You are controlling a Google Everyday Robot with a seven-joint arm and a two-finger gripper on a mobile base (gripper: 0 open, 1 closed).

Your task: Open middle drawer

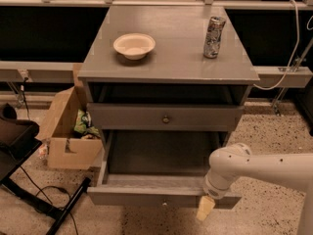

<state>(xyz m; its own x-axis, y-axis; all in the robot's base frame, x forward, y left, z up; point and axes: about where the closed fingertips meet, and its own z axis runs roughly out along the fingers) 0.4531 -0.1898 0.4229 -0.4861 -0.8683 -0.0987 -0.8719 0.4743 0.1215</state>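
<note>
Your middle drawer (146,197) sits pulled well out toward the near side, below the shut top drawer (166,117). Your gripper (205,208) hangs at the right end of its front panel. You can't tell whether it's parted or closed.

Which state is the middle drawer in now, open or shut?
Open: the middle drawer is pulled far out, its inside showing. The gripper is at its front, right of the knob.
</note>
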